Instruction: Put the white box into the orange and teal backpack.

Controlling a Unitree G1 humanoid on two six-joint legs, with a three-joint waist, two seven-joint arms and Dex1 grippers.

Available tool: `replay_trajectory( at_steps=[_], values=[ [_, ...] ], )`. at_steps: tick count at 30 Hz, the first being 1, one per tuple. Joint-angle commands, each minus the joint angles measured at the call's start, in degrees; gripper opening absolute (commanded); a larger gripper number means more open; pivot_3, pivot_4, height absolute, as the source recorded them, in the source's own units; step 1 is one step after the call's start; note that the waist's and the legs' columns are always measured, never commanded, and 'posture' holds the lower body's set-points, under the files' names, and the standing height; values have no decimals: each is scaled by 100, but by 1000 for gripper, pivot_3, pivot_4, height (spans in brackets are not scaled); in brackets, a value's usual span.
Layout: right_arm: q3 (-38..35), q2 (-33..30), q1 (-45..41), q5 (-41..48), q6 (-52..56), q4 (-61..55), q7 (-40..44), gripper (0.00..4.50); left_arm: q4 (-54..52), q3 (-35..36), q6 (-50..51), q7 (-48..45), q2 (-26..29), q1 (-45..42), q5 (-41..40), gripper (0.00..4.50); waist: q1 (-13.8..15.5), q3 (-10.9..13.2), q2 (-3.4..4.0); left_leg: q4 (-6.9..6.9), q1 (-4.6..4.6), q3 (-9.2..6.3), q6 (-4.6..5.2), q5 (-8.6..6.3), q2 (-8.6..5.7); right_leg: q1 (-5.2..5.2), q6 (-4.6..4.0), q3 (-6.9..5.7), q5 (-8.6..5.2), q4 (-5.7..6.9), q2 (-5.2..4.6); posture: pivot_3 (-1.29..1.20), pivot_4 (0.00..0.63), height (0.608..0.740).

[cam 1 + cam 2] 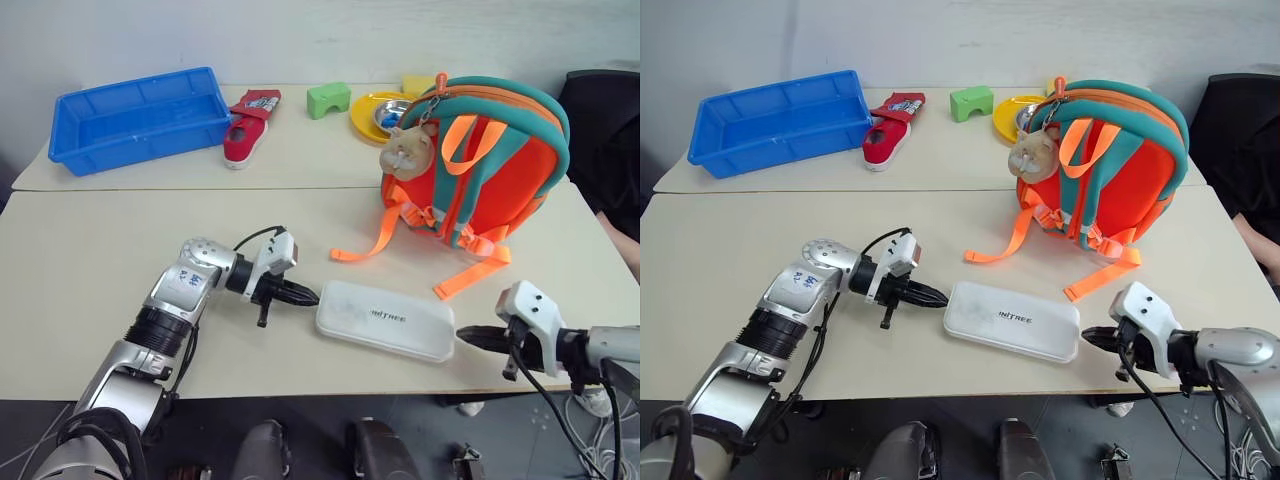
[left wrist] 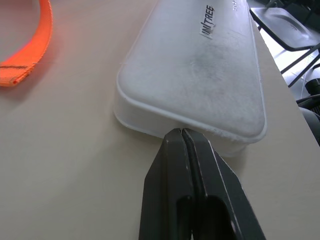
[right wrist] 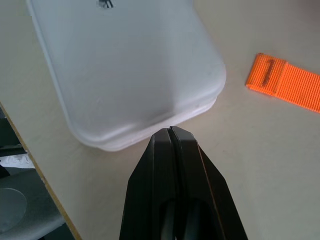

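Observation:
The white box (image 1: pixel 385 319) lies flat on the table near its front edge, dark lettering on the lid. My left gripper (image 1: pixel 312 296) is shut with nothing in it, tips against the box's left end; in the left wrist view the closed fingers (image 2: pixel 181 150) meet the box (image 2: pixel 200 70) at its rim. My right gripper (image 1: pixel 462 336) is shut too, tips at the box's right end, as the right wrist view shows (image 3: pixel 170 137). The orange and teal backpack (image 1: pixel 480 160) stands upright behind the box, a tan hamster charm (image 1: pixel 408 150) hanging on it.
Orange straps (image 1: pixel 470 275) trail from the backpack toward the box. On the far table sit a blue bin (image 1: pixel 140 118), a red shoe (image 1: pixel 245 135), a green block (image 1: pixel 328 99) and a yellow plate (image 1: pixel 380 115). The table's front edge (image 1: pixel 330 385) runs just below the box.

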Motion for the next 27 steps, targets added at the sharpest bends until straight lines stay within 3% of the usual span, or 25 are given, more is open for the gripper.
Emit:
replay_trajectory(
  at_steps=[1, 8, 11, 17, 23, 27],
  values=[
    [96, 137, -253, 71, -26, 55, -18, 0, -542, 4, 209, 25, -1, 151, -135, 11, 0, 0, 0, 0, -1, 0, 0, 0, 0, 0, 0, 0, 0, 0, 0, 0, 150, 740],
    [250, 21, -451, -241, -296, 387, 99, 0, -882, 321, 1255, 146, 422, 377, -385, 11, 8, 0, 0, 5, -3, -7, 1, -1, 1, 0, 0, -5, 0, 5, -1, 0, 150, 740],
    [188, -66, -333, -335, -456, 472, 238, 0, -720, 464, 2495, 231, 586, 157, -703, 506, 8, 0, 0, 6, -6, -10, 3, -2, 0, 0, 0, -7, 0, 6, -1, 0, 150, 740],
    [144, -195, -212, -502, -808, 621, 434, 0, -819, 770, 5419, 266, 850, -204, -1813, 2324, -6, 0, 0, 11, -13, -20, 6, -4, -2, 0, 0, -14, 0, 8, -1, 0, 150, 740],
    [285, -88, -245, -695, -1090, 663, 391, 0, -718, 800, 6499, 1167, 441, -388, -1927, 4019, 8, 0, 0, 19, -15, -32, 5, -3, -4, 3, 0, -23, 0, 10, -2, 0, 150, 740],
    [514, 54, -454, -803, -1103, 640, 258, 0, -690, 742, 6681, 1666, 154, -387, -1962, 4019, 6, 0, 1, 19, -15, -35, 0, -2, -4, 3, 0, -25, -1, 11, -2, 0, 150, 740]
  ],
)
